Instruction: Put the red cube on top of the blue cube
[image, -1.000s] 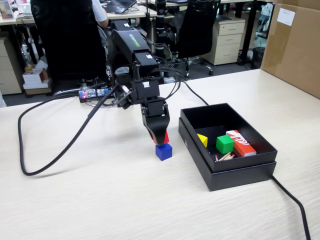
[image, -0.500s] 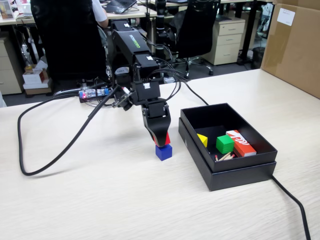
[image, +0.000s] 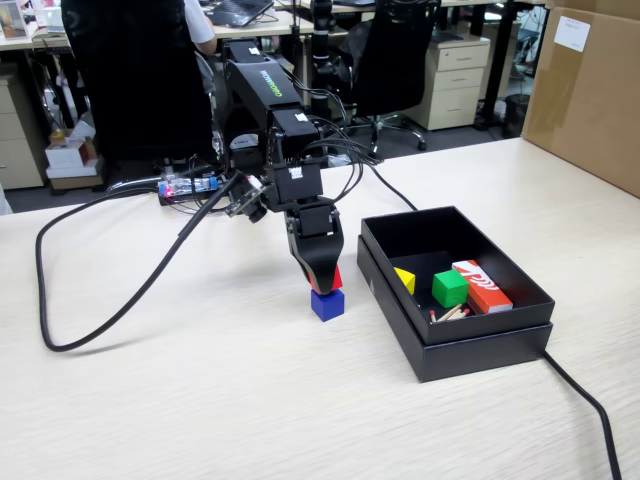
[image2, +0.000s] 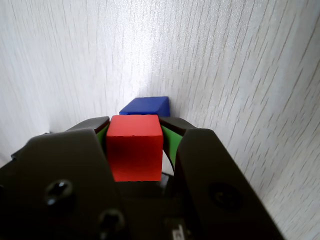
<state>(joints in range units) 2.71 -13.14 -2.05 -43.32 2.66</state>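
**Red cube held just over the blue cube**

Your gripper (image: 322, 282) is clenched on the red cube (image2: 135, 146): in the wrist view its two jaws press the cube's left and right faces, green pads showing at the edges. In the fixed view the gripper points down, with only a sliver of the red cube (image: 336, 279) showing at its tip. The blue cube (image: 327, 303) sits on the worktop (image: 200, 400) directly beneath; you cannot tell whether the two cubes touch. In the wrist view the blue cube (image2: 146, 105) peeks out past the red one's far edge. To the right in the fixed view lies an open black box (image: 480, 345) with a green cube (image: 449, 288), a yellow piece (image: 405, 280) and a red-and-white box (image: 482, 285) inside.
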